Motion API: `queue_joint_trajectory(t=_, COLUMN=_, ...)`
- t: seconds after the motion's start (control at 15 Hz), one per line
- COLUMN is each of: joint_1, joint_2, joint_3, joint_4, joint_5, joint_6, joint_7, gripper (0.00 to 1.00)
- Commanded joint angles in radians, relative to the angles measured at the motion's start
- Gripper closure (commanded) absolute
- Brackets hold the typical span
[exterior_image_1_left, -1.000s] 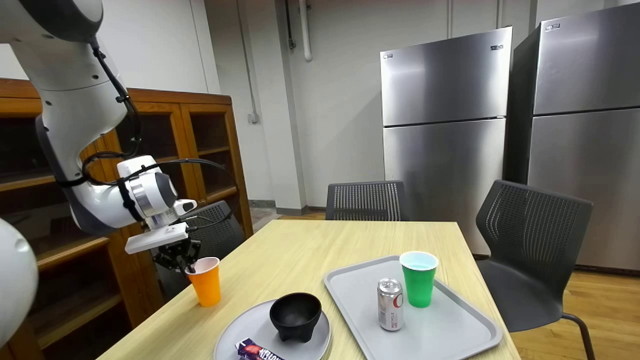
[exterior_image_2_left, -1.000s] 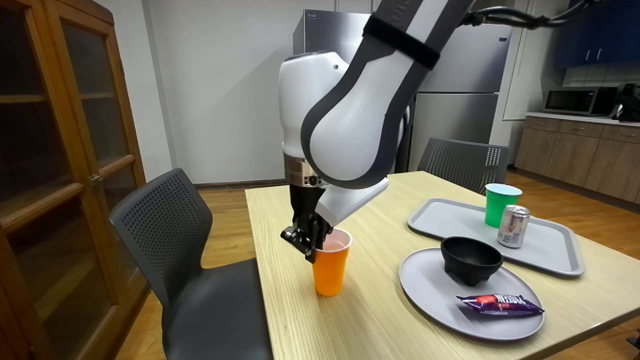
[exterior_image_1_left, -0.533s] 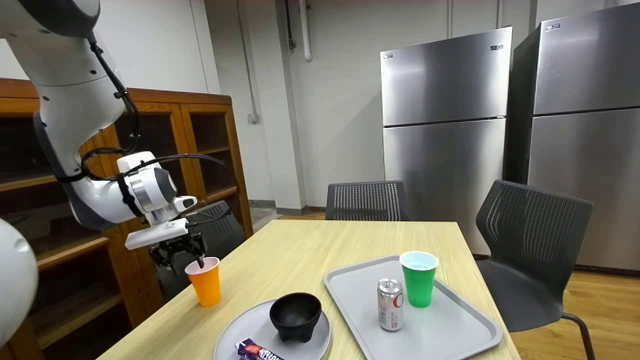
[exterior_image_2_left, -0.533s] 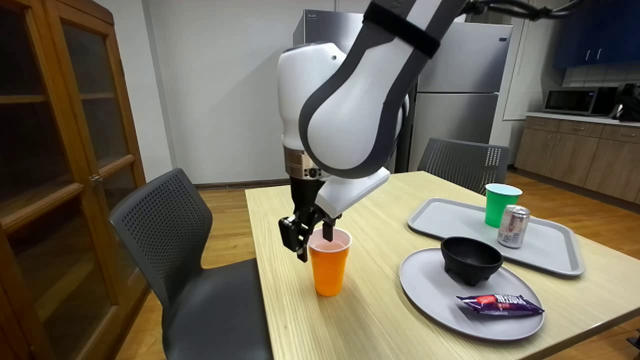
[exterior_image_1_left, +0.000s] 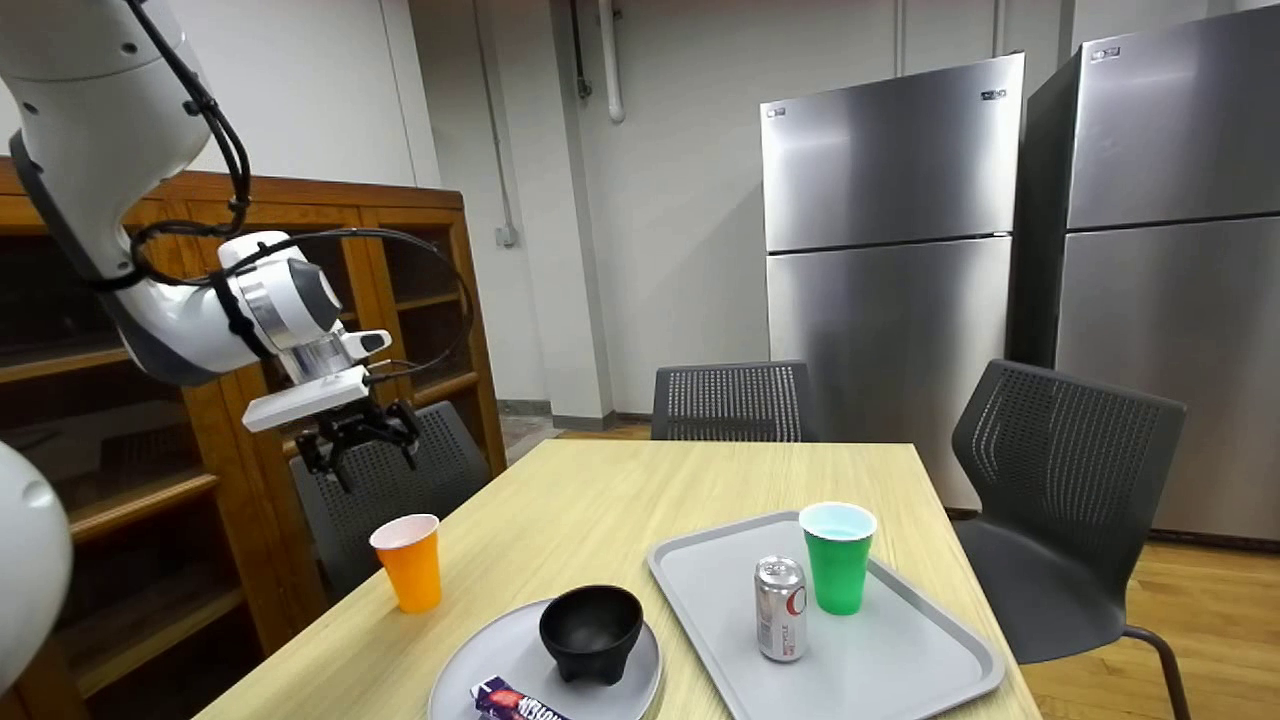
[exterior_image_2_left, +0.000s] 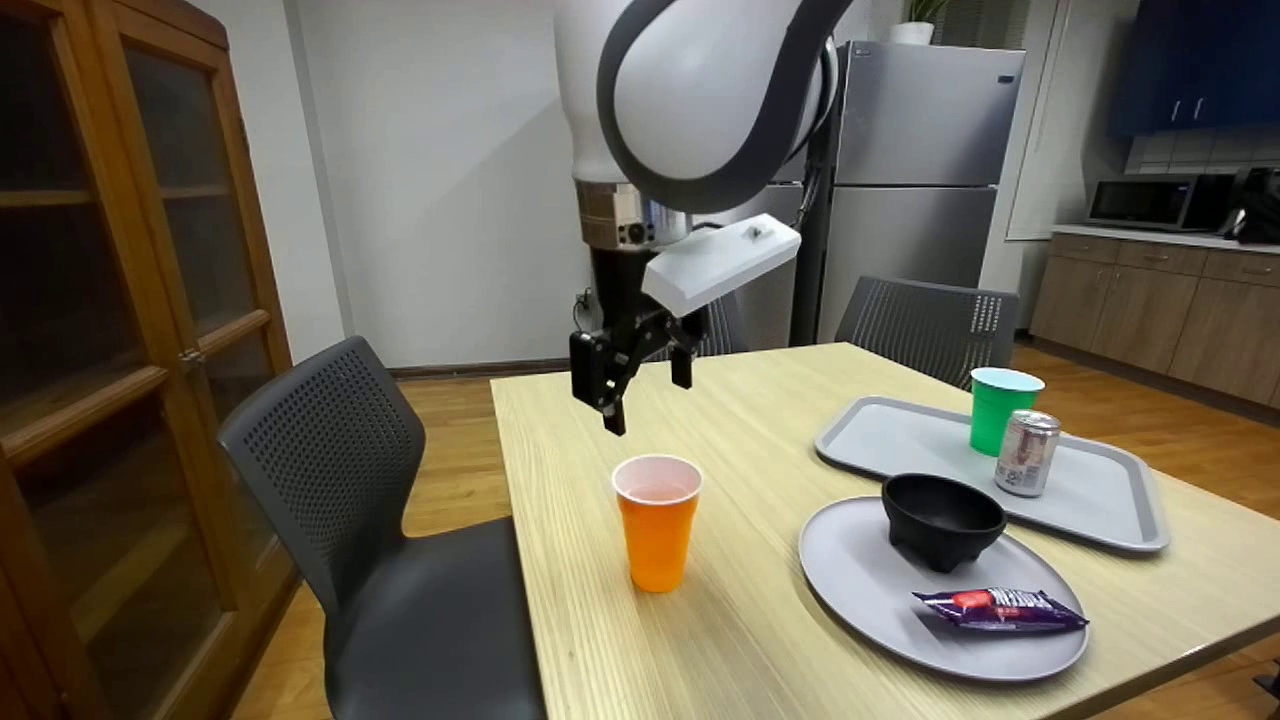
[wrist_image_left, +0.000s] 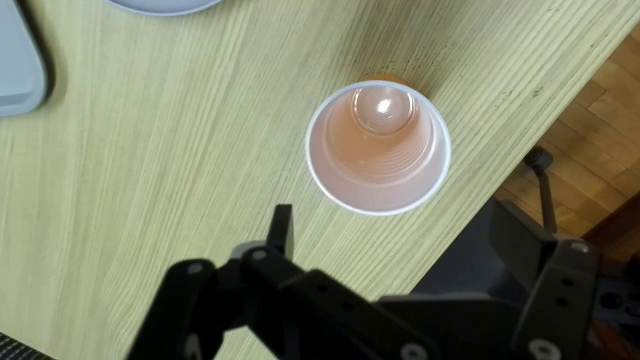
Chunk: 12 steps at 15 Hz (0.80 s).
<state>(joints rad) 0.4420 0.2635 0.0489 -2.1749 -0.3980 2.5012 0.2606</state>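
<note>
In an exterior view, the black end effector (exterior_image_1_left: 378, 474) hangs, fingers apart, above an upright orange plastic cup (exterior_image_1_left: 412, 572). In an exterior view, a round grey plate (exterior_image_2_left: 850, 580) lies near it on the pale wooden table (exterior_image_2_left: 750, 630). In the wrist view, fingers and cup look apart.

Cup (exterior_image_2_left: 659, 538), plate (exterior_image_2_left: 866, 575), tray (exterior_image_2_left: 900, 438) on table (exterior_image_2_left: 740, 645)
</note>
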Motion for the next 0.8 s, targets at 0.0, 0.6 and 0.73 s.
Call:
queue_joint_trajectory(t=0.0, joint_1=-0.065, joint_2=-0.097, joint_3=0.042, joint_4=-0.034, joint_5=0.029, joint_6=-0.091, joint_7=-0.013, gripper=0.0)
queue_joint_trajectory(t=0.6, joint_1=-0.24, joint_2=-0.229, joint_3=0.033, joint_4=-0.161, joint_5=0.271, joint_6=-0.045, joint_7=-0.114, gripper=0.0)
queue_joint_trajectory(t=0.73, joint_1=-0.275, joint_2=-0.239, joint_3=0.021, joint_4=-0.177, joint_5=0.294, joint_6=-0.047, joint_7=-0.125, gripper=0.0)
